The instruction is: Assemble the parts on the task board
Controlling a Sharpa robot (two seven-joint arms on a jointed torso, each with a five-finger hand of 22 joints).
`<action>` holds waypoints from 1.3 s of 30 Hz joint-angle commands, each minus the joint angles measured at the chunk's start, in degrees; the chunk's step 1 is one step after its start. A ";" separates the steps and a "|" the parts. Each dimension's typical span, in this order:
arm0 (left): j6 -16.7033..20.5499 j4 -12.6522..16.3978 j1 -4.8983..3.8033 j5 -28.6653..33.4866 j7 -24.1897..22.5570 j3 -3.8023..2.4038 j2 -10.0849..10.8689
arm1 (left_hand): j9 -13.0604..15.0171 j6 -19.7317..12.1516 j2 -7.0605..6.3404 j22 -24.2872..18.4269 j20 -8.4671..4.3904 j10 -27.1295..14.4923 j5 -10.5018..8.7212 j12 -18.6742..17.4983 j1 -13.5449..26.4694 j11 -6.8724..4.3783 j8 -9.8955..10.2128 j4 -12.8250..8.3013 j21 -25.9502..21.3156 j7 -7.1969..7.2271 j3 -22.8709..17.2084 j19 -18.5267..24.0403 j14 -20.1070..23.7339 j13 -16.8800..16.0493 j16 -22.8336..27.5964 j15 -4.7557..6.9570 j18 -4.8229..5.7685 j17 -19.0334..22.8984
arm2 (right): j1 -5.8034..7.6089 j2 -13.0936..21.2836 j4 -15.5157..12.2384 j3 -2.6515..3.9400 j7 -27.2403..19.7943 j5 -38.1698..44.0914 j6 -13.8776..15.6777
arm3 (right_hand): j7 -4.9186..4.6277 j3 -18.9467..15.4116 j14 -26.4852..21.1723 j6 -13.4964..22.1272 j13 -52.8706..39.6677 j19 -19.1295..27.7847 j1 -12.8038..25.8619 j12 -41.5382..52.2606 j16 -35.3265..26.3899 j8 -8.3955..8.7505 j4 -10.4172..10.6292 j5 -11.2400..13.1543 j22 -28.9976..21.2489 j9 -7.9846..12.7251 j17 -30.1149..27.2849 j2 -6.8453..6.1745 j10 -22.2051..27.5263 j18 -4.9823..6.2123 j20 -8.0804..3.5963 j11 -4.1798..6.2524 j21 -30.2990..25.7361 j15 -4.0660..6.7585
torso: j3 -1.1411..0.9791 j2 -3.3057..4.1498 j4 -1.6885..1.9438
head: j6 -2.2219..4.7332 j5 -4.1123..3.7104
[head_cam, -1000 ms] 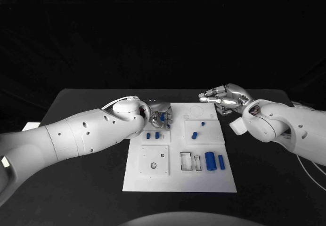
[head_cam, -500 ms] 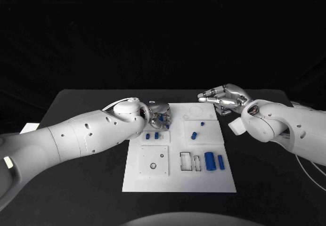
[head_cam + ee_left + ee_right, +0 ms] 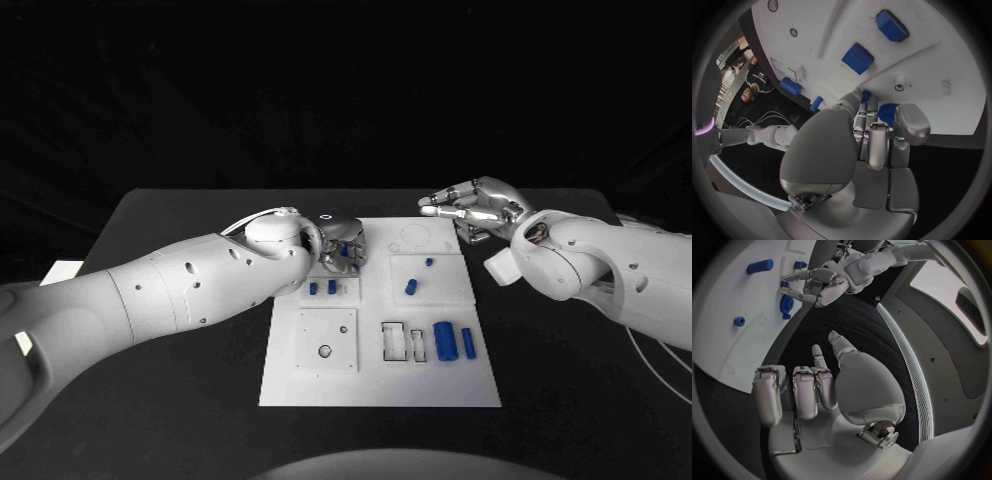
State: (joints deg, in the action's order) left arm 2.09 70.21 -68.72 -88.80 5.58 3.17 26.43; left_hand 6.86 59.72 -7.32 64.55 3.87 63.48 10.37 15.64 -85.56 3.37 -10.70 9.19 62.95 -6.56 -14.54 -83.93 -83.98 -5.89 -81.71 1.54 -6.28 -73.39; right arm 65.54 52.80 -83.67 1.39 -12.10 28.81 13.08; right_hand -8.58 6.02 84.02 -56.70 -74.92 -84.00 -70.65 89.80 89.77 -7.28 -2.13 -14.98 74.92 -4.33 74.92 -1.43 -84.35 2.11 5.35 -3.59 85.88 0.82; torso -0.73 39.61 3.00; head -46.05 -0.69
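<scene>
Left hand: I see my left hand [image 3: 340, 247] low over the far left part of the task board [image 3: 382, 385]. Its fingers [image 3: 912, 122] are closed around a small blue part [image 3: 887, 112], so it is holding that piece.

Right hand: my right hand [image 3: 473, 209] is up by the far right corner of the board. Its fingers [image 3: 806, 392] are curled in toward the palm and I see nothing in them.

Task board: the white plate lies flat in the middle of the black table [image 3: 173, 360], with square panels and cut-out slots on it.

Big blue parts: two blue cylinders [image 3: 446, 340] lie side by side near the right edge of the board, just beside some thin slots.

Small blue parts: two little blue blocks [image 3: 323, 287] sit close together just in front of my left hand. Two more small blue pieces [image 3: 413, 287] lie on the right panel, apart from each other.
</scene>
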 commanded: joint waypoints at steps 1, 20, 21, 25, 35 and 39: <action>-1.66 -0.11 0.16 -0.08 0.39 0.02 -0.27 | -0.09 0.47 0.10 0.07 -0.02 0.40 -0.16 -0.32 -0.65 -0.06 0.39 -0.04 0.20 -0.16 -0.45 -1.51 -2.95 0.11 -0.17 0.00 0.69 0.08 | -0.04 -0.12 -0.07 0.01 -0.43 0.12 -1.04 | -0.04 -0.24 5.98 0.38 -15.08 -1.15 -0.08 0.20 0.23 0.09 -0.07 -0.20 5.61 0.07 15.08 0.52 -5.65 0.10 0.52 -0.14 -0.34 -0.49 | 0.00 0.00 0.00 | 0.00 -0.04; -3.79 -0.88 0.35 -0.35 2.96 0.03 -0.55 | -0.65 1.46 -0.65 0.95 0.28 1.76 -0.15 -3.23 -2.03 0.43 2.16 -3.61 0.66 -0.82 -8.12 -1.14 -2.87 1.44 -0.53 -0.33 0.73 0.14 | -0.04 -0.08 -0.13 0.01 -0.38 0.12 -1.12 | -0.04 -0.26 5.98 0.40 -15.08 -1.18 -0.07 0.20 0.23 0.09 -0.09 -0.25 5.68 0.07 15.08 0.62 -5.65 0.08 0.51 -0.14 -0.32 -0.49 | 0.01 0.01 0.02 | -0.38 -0.16; -3.54 -0.89 0.36 -0.39 2.86 0.03 -0.53 | -0.66 1.64 -0.68 1.06 0.30 2.00 -0.15 -3.32 -2.08 0.45 2.20 -3.91 0.75 -0.87 -8.71 -1.13 -2.89 1.46 -0.58 -0.35 0.74 0.07 | -0.04 -0.08 -0.13 0.01 -0.38 0.12 -1.12 | -0.04 -0.26 5.98 0.40 -15.08 -1.18 -0.07 0.20 0.23 0.09 -0.09 -0.25 5.68 0.07 15.08 0.62 -5.65 0.08 0.51 -0.14 -0.32 -0.49 | 0.01 0.00 0.01 | -0.40 -0.14; -2.22 -0.83 0.38 -0.47 2.26 0.03 -0.46 | -0.66 2.21 -0.86 1.32 0.35 2.85 -0.18 -3.65 -1.79 0.45 2.32 -4.64 0.96 -0.96 -10.35 -1.11 -2.91 1.47 -0.74 -0.37 0.75 -0.08 | -0.04 -0.10 -0.12 0.01 -0.40 0.12 -1.11 | -0.04 -0.27 5.98 0.39 -15.08 -1.18 -0.06 0.20 0.23 0.09 -0.09 -0.26 5.69 0.07 15.08 0.63 -5.65 0.08 0.51 -0.14 -0.32 -0.48 | 0.01 -0.01 0.03 | -0.46 -0.16; 2.42 0.26 0.49 0.03 0.48 -0.31 0.33 | -0.64 3.78 -1.75 1.76 0.33 5.20 -0.26 -5.60 0.43 0.35 2.90 -6.41 1.19 -1.07 -14.09 -1.02 -2.87 1.45 -0.93 -0.32 0.73 0.02 | -0.04 -0.14 -0.17 0.01 -0.49 0.12 -1.10 | -0.04 -0.27 5.98 0.39 -15.08 -1.19 -0.05 0.20 0.23 0.08 -0.09 -0.26 5.69 0.07 15.08 0.64 -5.65 0.08 0.51 -0.14 -0.32 -0.48 | -0.01 -0.04 0.04 | -0.41 0.00; 3.65 1.11 0.48 0.41 0.29 -0.50 1.18 | -0.61 4.13 -1.83 1.90 0.33 5.66 -0.32 -6.02 1.00 0.33 3.01 -6.75 1.29 -1.09 -14.67 -1.01 -2.88 1.41 -1.00 -0.31 0.74 -0.04 | -0.04 -0.09 -0.21 0.01 -0.51 0.12 -1.09 | -0.04 -0.27 5.98 0.39 -15.08 -1.19 -0.05 0.20 0.23 0.08 -0.09 -0.26 5.69 0.07 15.08 0.64 -5.65 0.08 0.51 -0.14 -0.32 -0.48 | -0.04 -0.09 0.04 | -0.39 0.02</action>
State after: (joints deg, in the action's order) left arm 3.72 70.99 -68.21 -88.70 6.36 2.76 27.57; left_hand 6.27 63.44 -9.14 66.41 3.87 68.72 9.91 9.76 -85.23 3.68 -7.92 2.31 63.94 -7.60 -28.85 -83.93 -83.98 -4.38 -82.34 1.54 -6.28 -73.44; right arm 65.53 52.74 -83.77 1.39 -12.10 28.81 12.85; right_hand -8.58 6.02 84.02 -56.70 -74.92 -84.01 -70.65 89.80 89.77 -7.29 -2.13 -14.98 74.95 -4.33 74.90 -1.43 -84.35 2.11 5.35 -3.60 85.88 0.82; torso -0.74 39.56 3.04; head -46.44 -0.68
